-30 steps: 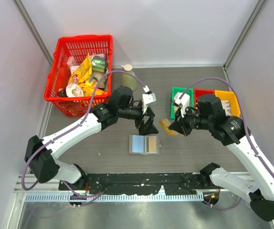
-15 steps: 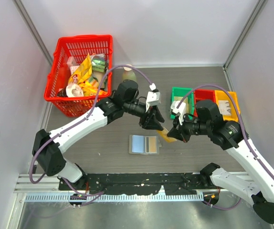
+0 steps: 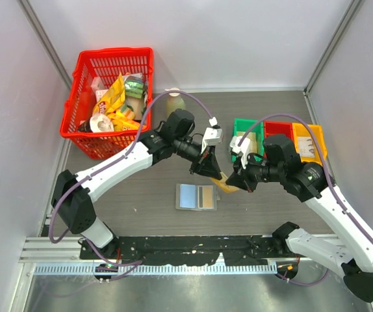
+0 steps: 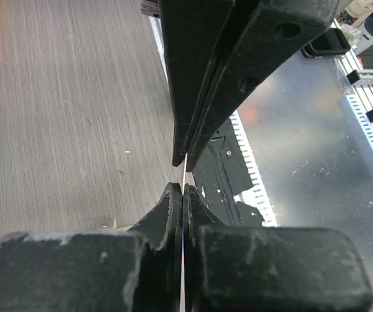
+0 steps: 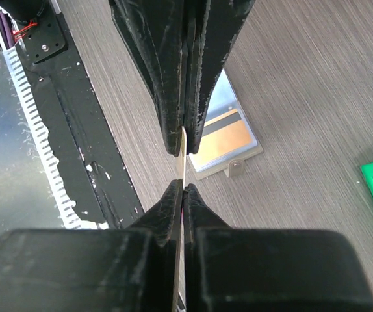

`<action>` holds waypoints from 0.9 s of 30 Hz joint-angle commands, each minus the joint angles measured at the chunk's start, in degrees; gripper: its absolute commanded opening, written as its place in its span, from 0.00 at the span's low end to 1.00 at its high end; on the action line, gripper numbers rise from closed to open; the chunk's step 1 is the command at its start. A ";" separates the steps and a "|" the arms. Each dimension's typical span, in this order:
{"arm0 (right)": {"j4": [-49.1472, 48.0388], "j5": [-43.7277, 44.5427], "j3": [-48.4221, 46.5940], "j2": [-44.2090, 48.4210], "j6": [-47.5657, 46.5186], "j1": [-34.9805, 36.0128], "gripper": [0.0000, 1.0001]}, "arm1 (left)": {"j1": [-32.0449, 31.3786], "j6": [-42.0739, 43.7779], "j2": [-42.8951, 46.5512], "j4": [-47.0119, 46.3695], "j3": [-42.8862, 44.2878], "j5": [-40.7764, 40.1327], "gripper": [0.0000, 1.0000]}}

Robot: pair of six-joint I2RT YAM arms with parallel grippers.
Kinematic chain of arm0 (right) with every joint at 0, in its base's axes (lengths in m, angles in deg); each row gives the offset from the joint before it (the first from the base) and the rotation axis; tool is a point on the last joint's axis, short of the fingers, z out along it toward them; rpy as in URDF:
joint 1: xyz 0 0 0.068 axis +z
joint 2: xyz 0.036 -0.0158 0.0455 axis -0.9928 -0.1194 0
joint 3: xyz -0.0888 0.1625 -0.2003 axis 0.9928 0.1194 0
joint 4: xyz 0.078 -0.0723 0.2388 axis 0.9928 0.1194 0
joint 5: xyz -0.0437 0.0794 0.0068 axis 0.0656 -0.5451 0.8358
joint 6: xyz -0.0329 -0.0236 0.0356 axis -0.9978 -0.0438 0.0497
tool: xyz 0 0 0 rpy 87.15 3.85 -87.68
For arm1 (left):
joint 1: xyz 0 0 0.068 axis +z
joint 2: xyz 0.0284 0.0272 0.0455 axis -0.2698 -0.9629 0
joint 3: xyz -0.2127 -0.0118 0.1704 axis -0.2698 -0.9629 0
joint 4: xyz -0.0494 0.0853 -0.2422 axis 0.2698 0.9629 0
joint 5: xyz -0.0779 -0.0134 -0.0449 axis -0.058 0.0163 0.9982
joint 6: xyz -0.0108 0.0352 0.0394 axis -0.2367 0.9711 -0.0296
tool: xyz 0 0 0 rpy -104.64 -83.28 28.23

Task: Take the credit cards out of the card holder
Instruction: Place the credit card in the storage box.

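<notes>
Since a moment ago, the left gripper (image 3: 214, 173) has moved in and snapped shut on the yellow-orange credit card (image 3: 225, 186). Low in the middle, the card holder (image 3: 196, 196) lies open on the table (image 3: 141, 195). Just above it, the right gripper (image 3: 236, 182) pinches the same card too. Farther back, upper left, sits a red basket (image 3: 82, 65).

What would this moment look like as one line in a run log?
left fingers: shut on yellow-orange credit card | right fingers: shut on same card | card holder: open on table, untouched
</notes>
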 commanded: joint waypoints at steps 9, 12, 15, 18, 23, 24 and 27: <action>-6.92 29.95 1.71 3.01 12.51 0.32 0.58 | 0.73 -20.34 -1.04 -16.12 -2.29 -26.96 0.00; -10.42 37.80 3.47 5.03 19.19 0.41 0.62 | 0.73 -30.62 -4.28 -21.06 -1.86 -35.85 0.00; -13.77 43.78 6.62 8.02 25.25 0.32 0.67 | 0.73 -40.12 -8.59 -22.48 0.42 -39.73 0.00; -17.80 46.69 10.05 11.53 28.51 0.32 0.71 | 0.73 -48.82 -12.89 -26.25 2.27 -42.29 0.00; -19.75 48.01 13.14 16.98 30.89 0.32 0.75 | 0.65 -56.75 -22.47 -25.38 9.03 -47.55 0.00; -19.75 48.10 13.75 17.43 31.15 0.41 0.75 | 0.73 -58.06 -23.53 -25.29 10.09 -48.87 0.00; -19.84 47.58 14.72 19.36 32.38 0.32 0.75 | 0.73 -60.09 -27.05 -26.61 13.25 -51.87 0.00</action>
